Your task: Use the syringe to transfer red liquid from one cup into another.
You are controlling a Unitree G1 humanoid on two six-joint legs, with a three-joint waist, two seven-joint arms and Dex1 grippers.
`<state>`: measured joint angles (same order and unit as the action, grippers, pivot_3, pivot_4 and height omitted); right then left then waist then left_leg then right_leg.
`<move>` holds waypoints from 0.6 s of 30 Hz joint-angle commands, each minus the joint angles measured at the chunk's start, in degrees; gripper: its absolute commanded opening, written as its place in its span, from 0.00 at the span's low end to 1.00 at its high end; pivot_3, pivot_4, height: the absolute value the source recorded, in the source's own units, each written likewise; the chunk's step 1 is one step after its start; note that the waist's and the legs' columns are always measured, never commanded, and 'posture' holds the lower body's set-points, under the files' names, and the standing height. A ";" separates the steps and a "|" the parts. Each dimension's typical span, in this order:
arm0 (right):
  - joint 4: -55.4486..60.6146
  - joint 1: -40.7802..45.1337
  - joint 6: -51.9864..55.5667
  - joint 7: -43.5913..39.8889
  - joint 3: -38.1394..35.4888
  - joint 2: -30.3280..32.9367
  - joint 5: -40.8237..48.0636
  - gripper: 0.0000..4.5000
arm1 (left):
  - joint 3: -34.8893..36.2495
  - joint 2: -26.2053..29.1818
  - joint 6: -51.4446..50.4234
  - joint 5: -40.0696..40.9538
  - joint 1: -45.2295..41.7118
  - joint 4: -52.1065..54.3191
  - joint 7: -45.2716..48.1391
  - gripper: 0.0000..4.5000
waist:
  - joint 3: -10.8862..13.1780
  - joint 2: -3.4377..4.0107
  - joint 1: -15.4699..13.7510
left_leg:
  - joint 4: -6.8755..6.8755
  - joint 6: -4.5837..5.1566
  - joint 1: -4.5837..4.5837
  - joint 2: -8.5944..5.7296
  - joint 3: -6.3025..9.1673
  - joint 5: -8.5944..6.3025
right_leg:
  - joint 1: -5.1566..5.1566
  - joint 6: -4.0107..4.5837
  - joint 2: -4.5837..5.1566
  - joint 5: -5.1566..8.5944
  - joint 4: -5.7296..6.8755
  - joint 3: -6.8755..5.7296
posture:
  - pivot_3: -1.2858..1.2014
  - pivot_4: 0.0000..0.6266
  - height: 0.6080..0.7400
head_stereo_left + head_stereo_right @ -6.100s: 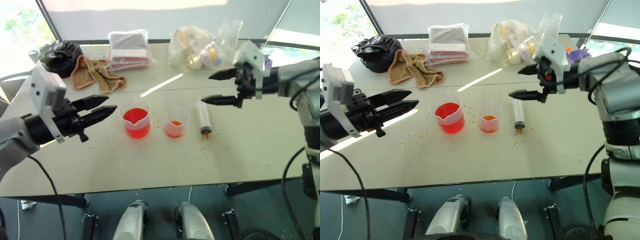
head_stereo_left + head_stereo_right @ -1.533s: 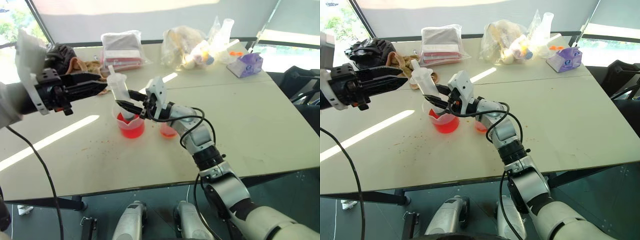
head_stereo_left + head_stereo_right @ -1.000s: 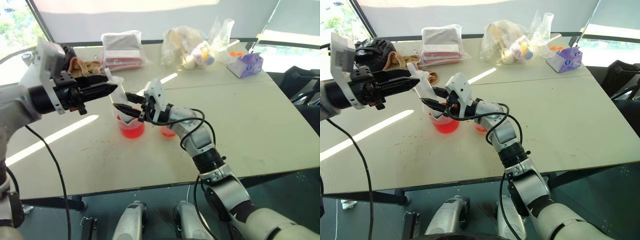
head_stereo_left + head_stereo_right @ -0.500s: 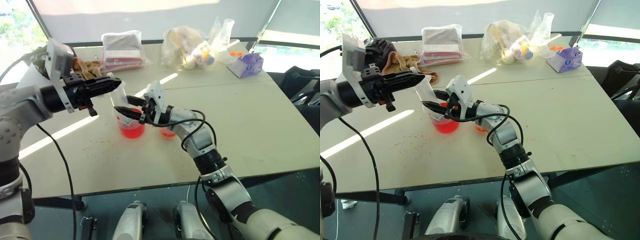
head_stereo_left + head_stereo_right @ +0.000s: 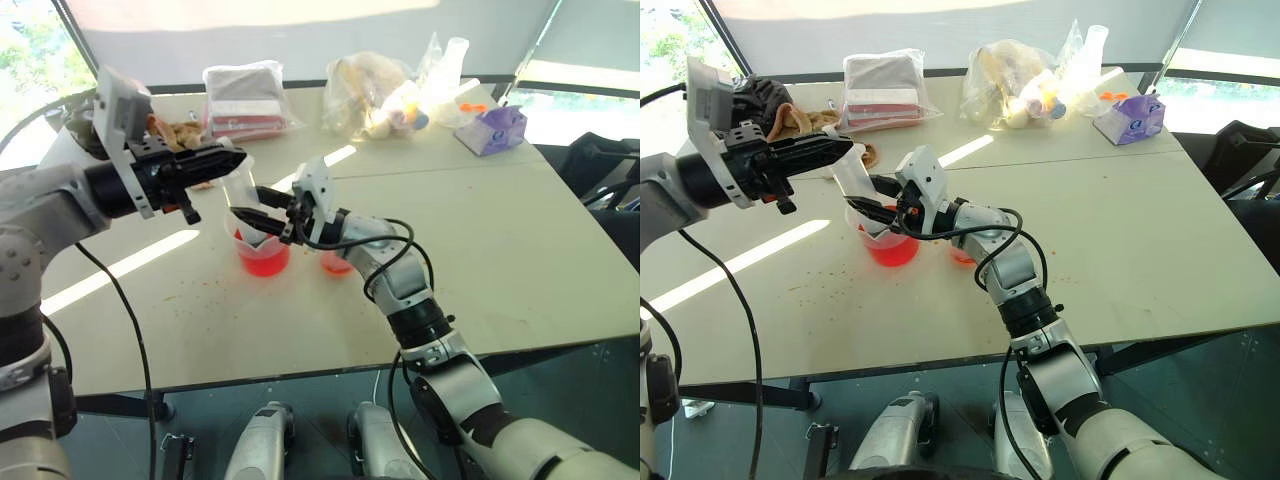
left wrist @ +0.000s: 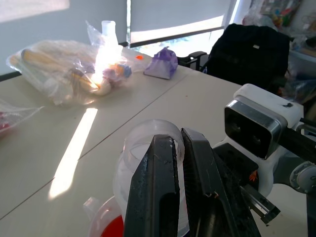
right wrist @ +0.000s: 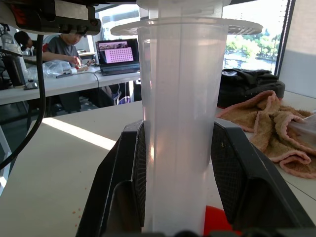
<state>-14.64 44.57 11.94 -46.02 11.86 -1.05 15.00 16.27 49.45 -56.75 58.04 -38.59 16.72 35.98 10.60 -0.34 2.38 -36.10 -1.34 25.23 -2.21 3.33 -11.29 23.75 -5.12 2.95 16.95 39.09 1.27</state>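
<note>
You get bright daylight from the windows (image 5: 20, 45) behind the bench (image 5: 520, 260), laying sharp sun stripes across it. The plastic bags (image 6: 64, 69) glare white, and the nearest hand parts blur slightly.

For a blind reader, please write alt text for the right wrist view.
The right gripper holds the clear syringe upright between its two black fingers. Behind it lie a pale table and a tan towel.
</note>
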 commanded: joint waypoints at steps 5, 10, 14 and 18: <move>0.49 -1.13 -0.13 -2.00 1.85 -0.69 0.35 0.29 | 2.72 1.25 2.19 -0.43 -6.34 -1.31 0.28 0.00 | 0.00 0.00 0.02 | 0.00 0.00 0.00 0.00 0.00 0.00 | 0.00 0.00 -0.02 0.00 0.00 0.00 | 0.52 0.24 0.97; -0.55 -1.60 -0.38 -2.12 2.05 -0.83 0.09 0.29 | 2.64 1.64 2.79 -1.24 -7.73 -2.59 0.96 0.00 | 0.00 0.00 0.03 | 0.00 0.00 0.00 0.00 0.00 0.00 | 0.00 0.00 -0.04 0.00 0.00 0.00 | 0.52 0.24 0.97; -1.16 -2.30 -0.67 -2.15 2.57 -1.01 -0.34 0.29 | 2.62 1.97 3.07 -1.71 -8.28 -3.02 1.45 0.00 | 0.00 0.00 0.04 | 0.00 -0.01 0.00 0.00 0.00 0.00 | 0.00 0.00 -0.04 0.00 0.00 0.00 | 0.52 0.24 0.97; -2.29 -2.75 -1.26 -2.39 2.97 -1.18 -0.77 0.29 | 2.49 2.07 3.48 -2.52 -9.04 -3.76 1.95 0.00 | 0.00 0.00 0.02 | 0.00 -0.01 0.00 0.00 0.00 0.01 | 0.00 0.00 -0.04 0.00 0.00 0.00 | 0.52 0.24 0.97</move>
<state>-15.59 43.27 9.98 -46.06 11.17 -1.57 15.40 14.42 50.05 -57.20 56.63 -43.08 12.93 38.64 10.60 -0.34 2.40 -36.10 -1.34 25.23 -2.22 3.33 -11.28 23.75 -5.12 2.91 16.95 39.09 1.27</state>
